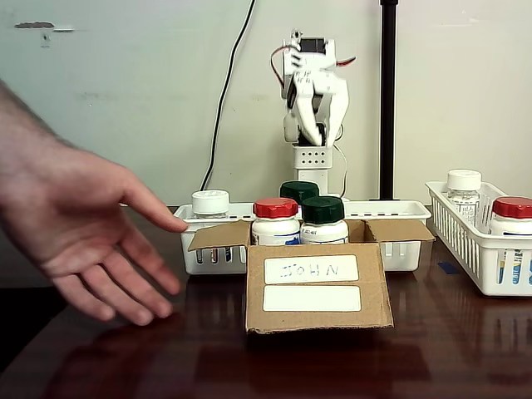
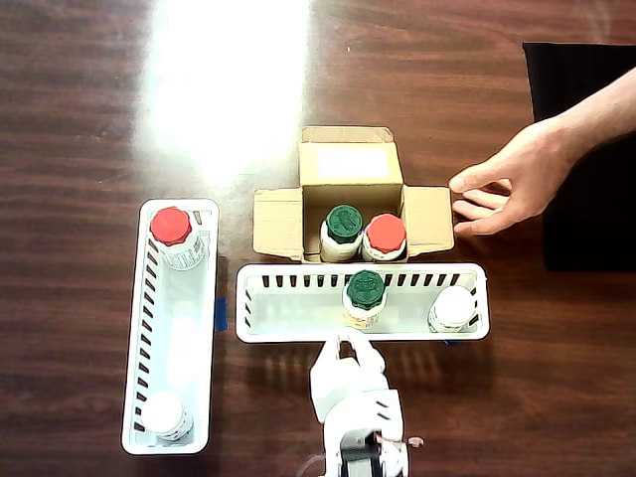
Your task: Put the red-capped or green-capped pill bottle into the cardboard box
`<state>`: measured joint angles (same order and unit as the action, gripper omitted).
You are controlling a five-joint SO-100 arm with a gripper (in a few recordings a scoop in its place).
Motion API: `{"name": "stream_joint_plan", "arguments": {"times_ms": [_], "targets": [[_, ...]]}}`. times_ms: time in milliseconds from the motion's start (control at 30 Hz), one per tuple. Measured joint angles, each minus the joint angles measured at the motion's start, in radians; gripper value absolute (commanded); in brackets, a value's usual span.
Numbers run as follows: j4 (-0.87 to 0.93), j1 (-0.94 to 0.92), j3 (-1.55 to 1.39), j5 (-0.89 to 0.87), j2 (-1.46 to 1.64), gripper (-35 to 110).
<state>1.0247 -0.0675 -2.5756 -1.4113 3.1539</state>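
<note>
Cardboard box (image 1: 318, 295) stands on the dark wooden surface (image 2: 99, 99) with its flaps spread. Inside it, upright and touching, sit the green-capped pill bottle (image 2: 344, 225) and a red-capped bottle (image 2: 385, 235). Just behind the box in the fixed view lies a white slotted basket (image 2: 298, 331) holding another green-capped bottle (image 2: 365, 290) and a white-capped bottle (image 2: 453, 308). A second basket (image 2: 139, 328) stands apart, holding a red-capped and a white-capped bottle. The pincer (image 2: 346, 345) hangs at the first basket's outer wall, empty, fingers nearly together. A person's open hand (image 2: 507, 179) reaches beside the box flap.
</note>
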Motion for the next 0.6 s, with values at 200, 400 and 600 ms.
{"name": "stream_joint_plan", "arguments": {"times_ms": [200, 400, 600], "targets": [[0.051, -0.029, -0.207, -0.038, 0.198, 1], [0.021, -0.026, -0.324, -0.051, 0.198, 1], [-0.011, -0.021, -0.385, -0.046, 0.198, 1]]}}
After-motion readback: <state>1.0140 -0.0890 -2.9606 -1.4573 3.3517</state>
